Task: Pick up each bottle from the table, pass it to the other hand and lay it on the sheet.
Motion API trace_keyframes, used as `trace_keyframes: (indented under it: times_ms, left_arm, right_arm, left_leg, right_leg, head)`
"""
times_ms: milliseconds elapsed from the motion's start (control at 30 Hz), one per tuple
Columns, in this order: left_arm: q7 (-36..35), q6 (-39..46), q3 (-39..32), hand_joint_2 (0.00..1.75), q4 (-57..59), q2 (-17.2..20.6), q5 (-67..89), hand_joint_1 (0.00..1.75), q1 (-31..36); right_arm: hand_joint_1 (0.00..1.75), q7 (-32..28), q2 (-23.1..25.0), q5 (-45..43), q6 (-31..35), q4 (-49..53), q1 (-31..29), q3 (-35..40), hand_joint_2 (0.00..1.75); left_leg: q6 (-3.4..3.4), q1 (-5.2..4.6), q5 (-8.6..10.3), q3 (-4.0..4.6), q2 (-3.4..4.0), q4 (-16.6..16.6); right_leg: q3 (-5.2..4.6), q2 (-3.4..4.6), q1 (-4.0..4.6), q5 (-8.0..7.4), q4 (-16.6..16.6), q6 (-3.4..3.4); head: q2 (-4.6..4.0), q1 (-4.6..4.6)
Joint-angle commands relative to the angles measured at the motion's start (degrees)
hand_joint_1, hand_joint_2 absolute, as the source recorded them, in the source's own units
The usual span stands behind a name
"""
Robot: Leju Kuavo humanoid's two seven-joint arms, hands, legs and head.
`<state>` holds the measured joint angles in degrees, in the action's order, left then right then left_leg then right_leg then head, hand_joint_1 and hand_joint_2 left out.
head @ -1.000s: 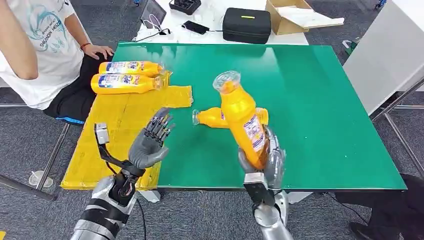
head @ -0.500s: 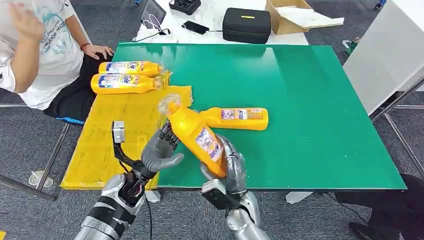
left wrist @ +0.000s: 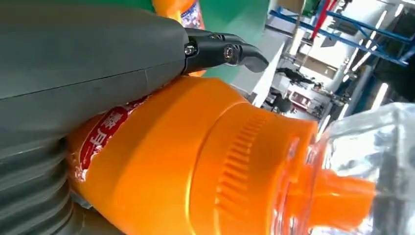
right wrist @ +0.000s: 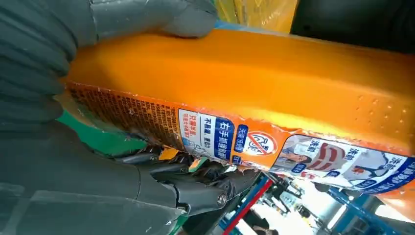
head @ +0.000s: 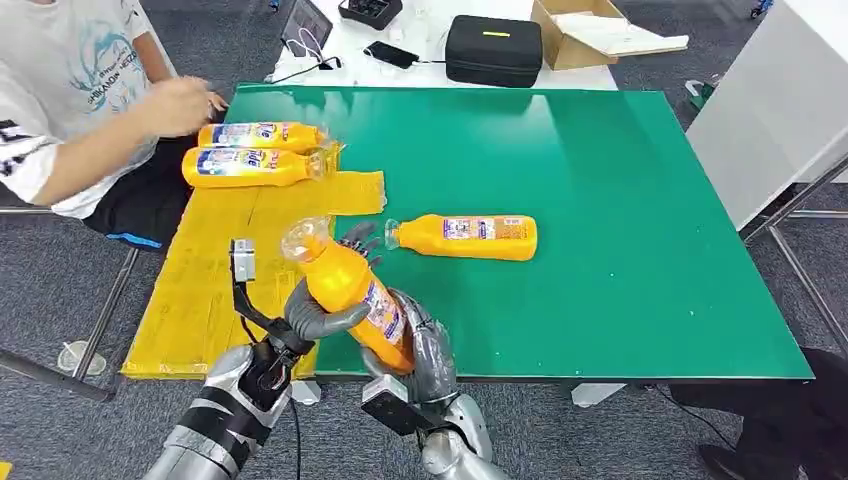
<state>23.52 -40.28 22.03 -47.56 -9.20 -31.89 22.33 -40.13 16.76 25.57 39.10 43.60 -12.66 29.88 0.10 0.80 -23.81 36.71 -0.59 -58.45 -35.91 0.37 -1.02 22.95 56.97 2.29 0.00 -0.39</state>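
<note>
While the right hand (head: 425,350) clasps the lower body of an orange plastic bottle with a clear cap (head: 345,288), tilted above the near edge of the green tabletop (head: 620,220), the left hand (head: 315,305) holds its open thumb and fingers around the bottle's upper part. A second orange bottle (head: 465,237) lies on its side near the tabletop's middle, and two more orange bottles (head: 255,152) lie at the far end of the yellow sheet (head: 210,270) along the left edge, where a person's hand (head: 180,103) reaches.
</note>
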Motion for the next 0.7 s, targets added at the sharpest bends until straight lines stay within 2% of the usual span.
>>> trace_keyframes:
  times_ms: [33, 167, 200, 233, 267, 300, 500, 600, 667, 700]
  left_arm:
    - [0.0, 1.2, 2.8, 1.75, 3.6, -0.1, -0.1, 0.00, 3.1]
    - [1.3, 2.4, 2.8, 1.75, 2.4, 0.3, 1.9, 0.00, 2.6]
    - [1.3, 2.5, 2.7, 1.75, 2.4, 0.3, 1.9, 0.80, 2.5]
    - [1.3, 2.7, 2.5, 1.75, 2.0, 0.3, 2.2, 1.52, 2.3]
    - [1.3, 2.7, 2.5, 1.75, 2.0, 0.3, 2.2, 1.52, 2.3]
    - [1.5, 2.2, 2.5, 1.75, 1.4, 0.3, 2.6, 1.75, 1.9]
    - [0.0, 0.5, 1.2, 1.75, -0.5, -0.1, 0.0, 1.75, 0.5]
    - [-0.4, 0.8, 0.8, 1.75, -1.5, 0.0, -0.5, 1.75, 0.0]
    - [-0.6, 0.9, 0.7, 1.75, -1.8, 0.1, -0.6, 1.75, -0.2]
    - [-0.6, 1.2, 0.6, 1.75, -1.9, 0.1, -0.6, 1.75, -0.3]
  right_arm:
    - [1.75, 0.1, 0.2, 0.7, -1.0, -8.4, -2.2, 3.1, 1.75]
    - [1.75, 0.1, 0.1, -0.6, -0.8, -7.4, -1.9, 3.1, 1.75]
    - [1.75, 0.1, 0.1, -0.8, -0.8, -7.4, -1.9, 2.9, 1.75]
    - [1.75, 0.1, 0.0, -1.2, -0.7, -7.1, -1.9, 2.6, 1.75]
    - [1.75, 0.1, 0.0, -1.2, -0.7, -7.1, -1.9, 2.6, 1.75]
    - [1.75, 0.1, -0.1, -1.3, -0.6, -6.8, -1.8, 2.3, 1.75]
    - [1.75, 0.1, -0.1, -1.0, -0.6, -6.6, -1.5, 0.7, 1.75]
    - [1.75, 0.1, -0.2, -1.4, -0.6, -5.7, -1.4, -0.5, 1.75]
    - [1.75, 0.1, -0.3, -1.6, -0.7, -5.5, -1.5, -1.0, 1.75]
    - [1.75, 0.1, -0.4, -1.7, -0.6, -5.2, -1.4, -1.2, 1.75]
  left_leg:
    - [0.01, 0.05, -0.07, -0.25, -0.02, 0.0]
    - [0.01, 0.06, -0.06, -0.20, -0.01, 0.0]
    - [0.03, 0.08, -0.11, -0.33, 0.01, 0.0]
    - [0.02, 0.06, -0.06, -0.20, -0.02, 0.0]
    - [0.02, 0.04, -0.04, -0.14, -0.02, 0.0]
    - [0.02, 0.03, -0.03, -0.13, -0.01, 0.0]
    - [0.03, 0.06, -0.11, -0.31, 0.01, 0.0]
    - [0.01, 0.03, -0.03, -0.10, -0.01, 0.0]
    - [0.04, 0.07, -0.14, -0.36, 0.02, 0.0]
    - [0.02, 0.02, -0.03, -0.12, -0.01, 0.0]
  right_leg:
    - [0.29, -0.09, 0.08, 0.08, 0.0, -0.10]
    - [0.23, -0.07, 0.09, 0.06, 0.0, -0.09]
    - [0.37, -0.09, 0.11, 0.10, 0.0, -0.13]
    - [0.24, -0.09, 0.09, 0.06, -0.1, -0.09]
    - [0.16, -0.07, 0.06, 0.04, 0.0, -0.07]
    - [0.15, -0.06, 0.05, 0.04, 0.0, -0.07]
    - [0.35, -0.08, 0.10, 0.10, 0.0, -0.13]
    - [0.12, -0.06, 0.04, 0.03, 0.0, -0.06]
    - [0.40, -0.08, 0.11, 0.12, -0.1, -0.13]
    - [0.14, -0.07, 0.04, 0.04, 0.0, -0.06]
  head:
    - [0.00, 0.00]
    - [0.00, 0.00]
    - [0.00, -0.02]
    - [0.00, 0.00]
    - [0.00, -0.02]
    - [0.00, 0.00]
    - [0.00, 0.00]
    - [0.00, 0.00]
    - [0.00, 0.00]
    - [0.00, -0.02]
